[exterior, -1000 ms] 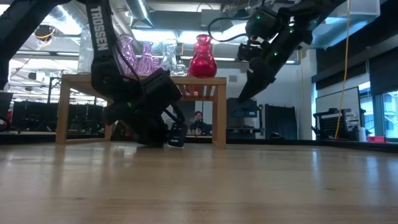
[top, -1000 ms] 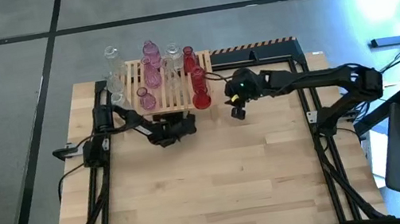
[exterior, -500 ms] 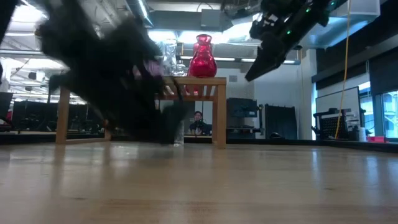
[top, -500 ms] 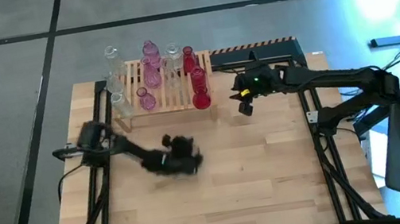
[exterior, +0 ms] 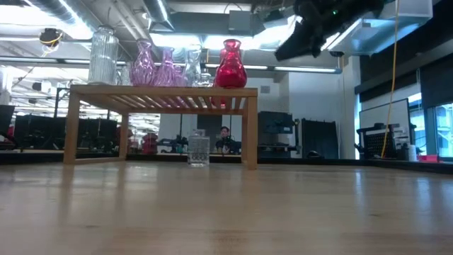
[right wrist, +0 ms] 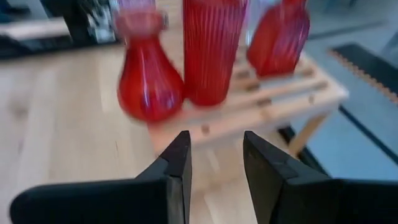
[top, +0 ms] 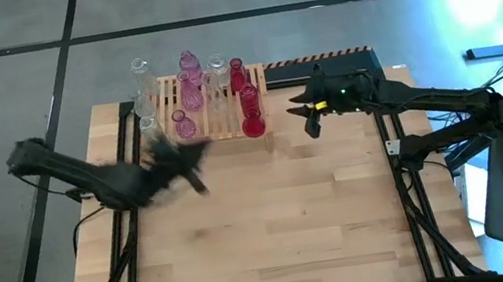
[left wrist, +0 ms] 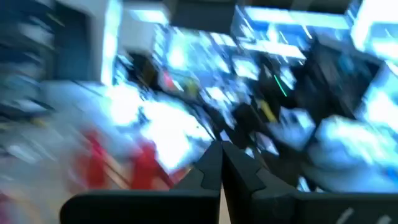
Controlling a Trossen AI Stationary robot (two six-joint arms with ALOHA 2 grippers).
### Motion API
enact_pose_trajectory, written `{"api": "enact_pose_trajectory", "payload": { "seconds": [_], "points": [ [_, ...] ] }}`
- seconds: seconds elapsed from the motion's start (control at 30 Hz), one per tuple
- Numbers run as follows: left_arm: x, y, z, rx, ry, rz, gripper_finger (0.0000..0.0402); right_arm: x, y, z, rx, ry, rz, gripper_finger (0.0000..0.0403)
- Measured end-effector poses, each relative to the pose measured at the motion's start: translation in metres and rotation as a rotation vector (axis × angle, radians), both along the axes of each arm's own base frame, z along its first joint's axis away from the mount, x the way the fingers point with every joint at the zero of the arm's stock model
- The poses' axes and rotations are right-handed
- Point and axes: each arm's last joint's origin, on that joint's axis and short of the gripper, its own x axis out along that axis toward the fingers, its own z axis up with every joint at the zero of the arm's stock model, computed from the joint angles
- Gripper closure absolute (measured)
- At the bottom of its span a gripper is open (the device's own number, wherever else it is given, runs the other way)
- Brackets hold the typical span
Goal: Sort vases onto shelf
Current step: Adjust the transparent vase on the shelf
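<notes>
two arms in play here, so let's go left to right. our left gripper (top: pixel 189 161) is swinging fast, high above the left part of the table (top: pixel 276 228), just in front of the shelf (top: pixel 211 107), and its fingers are pressed together on nothing. it's a blur in the high view, so we can't say exactly where its tip points.

next comes the shelf at the back of the table, with clear, pink and red vases standing upright on its slats. in the low view one small clear vase (exterior: pixel 198 149) stands upright on the tabletop under the shelf, so we'd guess that one isn't sorted yet.

over on the right, our right gripper (top: pixel 310 124) hangs above the table just right of the shelf's red end, fingers parted with nothing between them. its wrist view looks straight at three red vases (right wrist: pixel 208 46), upright, dead ahead of the jaws, so we'd say this arm is the nearer one for anything at that end.
</notes>
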Motion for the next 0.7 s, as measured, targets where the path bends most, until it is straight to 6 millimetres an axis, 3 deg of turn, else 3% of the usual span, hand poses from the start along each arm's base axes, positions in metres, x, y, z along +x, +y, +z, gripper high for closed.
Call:
{"api": "enact_pose_trajectory", "payload": {
  "seconds": [0.1, 0.23, 0.3, 0.53, 0.7],
  "points": [
    [-0.038, 0.022, 0.049, 0.037, -0.079, 0.140, 0.0402, 0.003, -0.001, 0.007, -0.023, -0.075, 0.008, 0.0306],
    [-0.084, 0.046, 0.082, -0.006, 0.009, 0.475, 0.0402, 0.004, -0.002, 0.010, -0.041, -0.106, -0.007, 0.0306],
    [-0.104, 0.052, 0.086, -0.047, 0.067, 0.621, 0.0402, 0.004, -0.002, 0.010, -0.040, -0.105, -0.011, 0.0306],
    [-0.151, 0.070, 0.089, -0.097, 0.005, 0.672, 0.0402, 0.004, -0.002, 0.010, 0.018, -0.128, -0.038, 0.0306],
    [-0.170, 0.077, 0.079, -0.091, -0.010, 0.701, 0.0402, 0.006, -0.003, 0.016, 0.017, -0.197, -0.076, 0.0306]
  ]
}}
